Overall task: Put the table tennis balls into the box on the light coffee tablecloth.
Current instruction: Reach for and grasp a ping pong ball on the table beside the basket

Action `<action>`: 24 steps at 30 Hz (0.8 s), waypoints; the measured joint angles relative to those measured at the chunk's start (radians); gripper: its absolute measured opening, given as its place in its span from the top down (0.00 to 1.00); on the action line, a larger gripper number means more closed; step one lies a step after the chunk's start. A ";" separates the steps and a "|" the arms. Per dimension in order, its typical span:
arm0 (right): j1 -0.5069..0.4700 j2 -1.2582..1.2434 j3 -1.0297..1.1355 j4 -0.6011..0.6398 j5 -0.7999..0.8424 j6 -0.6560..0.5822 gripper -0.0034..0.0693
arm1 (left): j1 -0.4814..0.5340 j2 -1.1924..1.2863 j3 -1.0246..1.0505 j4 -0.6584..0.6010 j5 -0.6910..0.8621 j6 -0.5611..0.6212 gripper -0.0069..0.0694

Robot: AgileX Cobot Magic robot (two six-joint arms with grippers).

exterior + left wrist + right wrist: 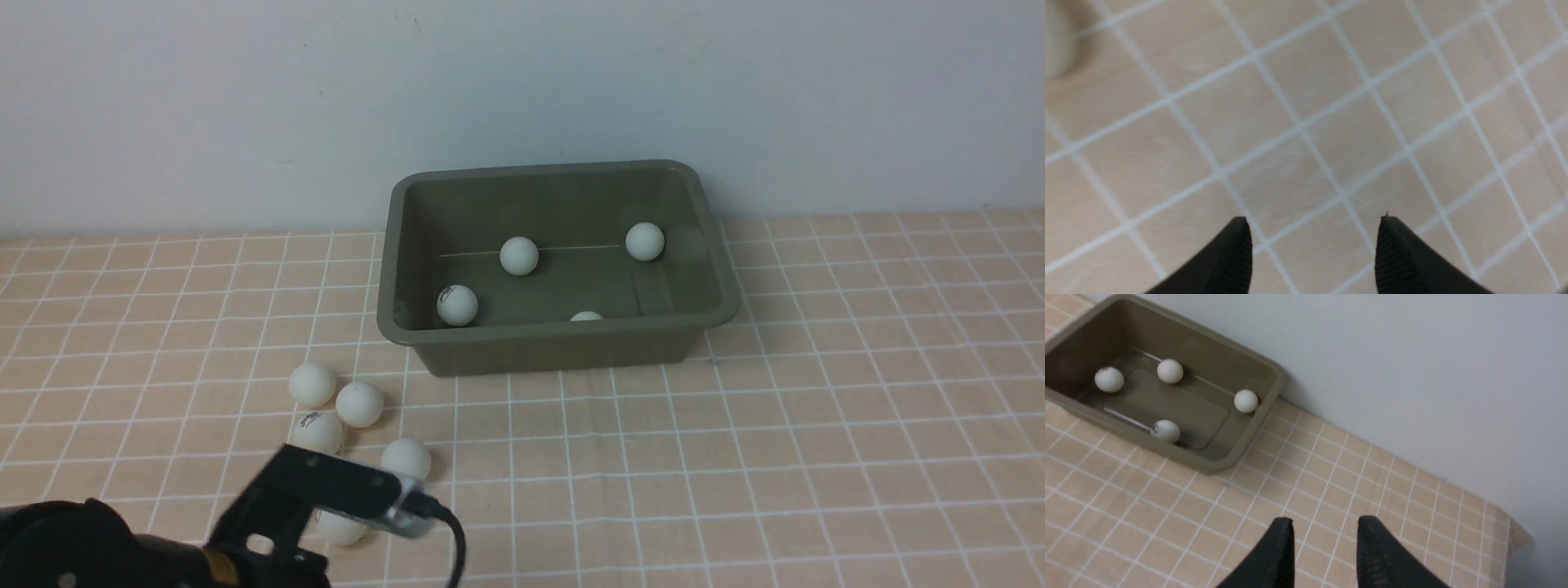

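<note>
Five table tennis balls (359, 403) lie clustered at the lower left of the front view on the light coffee tablecloth (816, 408). Four more sit in the box (563, 336) at centre. My left pincer (1314, 228) gapes wide and empty over bare cloth near the cluster. My right pincer (1325, 526) stands narrower, also empty. The balls look feather-light, smooth, stiff yet dentable, and ready to roll, so I would pinch one gently across its middle.

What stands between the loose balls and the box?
Nothing visible. Only bare cloth lies between the five loose balls and the box. A ball just has to be lifted over the box's near wall. The left end effector is open over the cloth, holding nothing.
</note>
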 joint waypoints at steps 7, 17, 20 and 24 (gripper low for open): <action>0.000 -0.224 0.231 -0.013 0.001 0.073 0.66 | 0.214 0.003 -0.096 0.115 0.058 -0.121 0.46; 0.000 -0.307 0.388 0.058 -0.040 0.084 0.66 | 0.189 0.058 -0.300 0.135 0.185 0.036 0.46; 0.000 -0.307 0.390 0.076 -0.041 0.084 0.66 | 0.183 0.108 -0.300 0.173 0.185 0.063 0.46; 0.000 -0.307 0.390 0.076 -0.041 0.084 0.66 | 0.183 0.160 -0.300 0.217 0.178 0.102 0.46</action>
